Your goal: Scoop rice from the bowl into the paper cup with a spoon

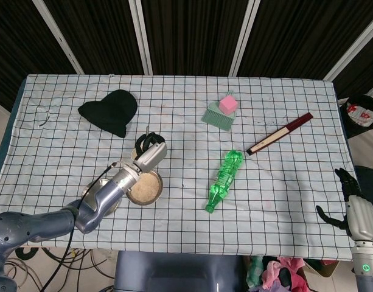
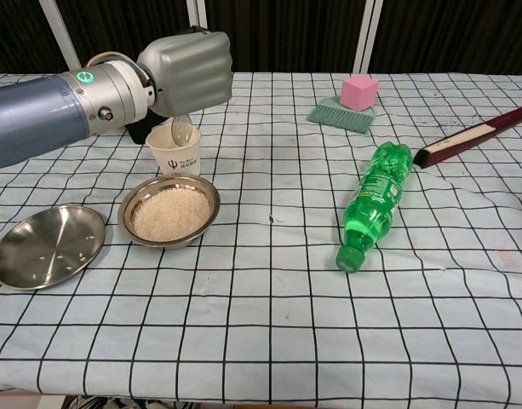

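Plate [image 2: 46, 248]: steel, far left on the checked cloth [image 2: 269, 315], a few rice grains in it; just beside the bowl.
Hat [image 1: 110, 111]: black, at the back left, close to the cup.
Bowl [image 2: 169, 211]: steel, filled with rice, just in front of the cup.
Left hand [image 2: 186, 73]: fingers curled tight around the spoon [image 2: 182, 130], fist held above the cup; the spoon's bowl hangs down at the cup's mouth.
Cup [image 2: 175, 152]: paper, upright, behind the bowl and directly below the left hand; what it holds cannot be made out.
Brush [image 2: 343, 113]: green, back centre, with a pink block [image 2: 359, 91] on its far side.
Bottle [image 2: 370, 203]: green, lying on its side right of centre, cap toward the near edge.
Fan [image 2: 475, 135]: folded, dark red, lying slantwise at the back right.
Right hand [image 1: 355, 205]: off the table's right edge, fingers spread, holding nothing; seen only in the head view.
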